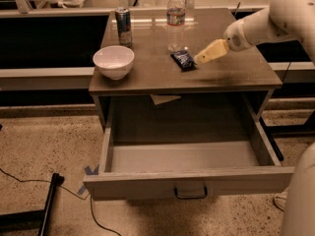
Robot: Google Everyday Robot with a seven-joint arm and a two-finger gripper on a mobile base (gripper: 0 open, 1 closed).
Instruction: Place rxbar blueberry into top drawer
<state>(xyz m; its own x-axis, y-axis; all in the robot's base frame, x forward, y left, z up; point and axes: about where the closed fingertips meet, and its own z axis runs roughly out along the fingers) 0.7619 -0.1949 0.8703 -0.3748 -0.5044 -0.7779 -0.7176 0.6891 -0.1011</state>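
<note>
Robot test lab. Speckled hard floor (49,132), loose cable (29,183), blue tape marks (91,170) off front left corner of bench (231,75); gripper (201,59) above bench top, right of centre.

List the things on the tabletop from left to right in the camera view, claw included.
White round bowl, small dark blue snack bar, tan claw low over the brown tabletop beside the bar's right edge. Left out: the blue-and-silver can behind the bowl and the clear plastic bottle behind the bar, overlapping them.
</note>
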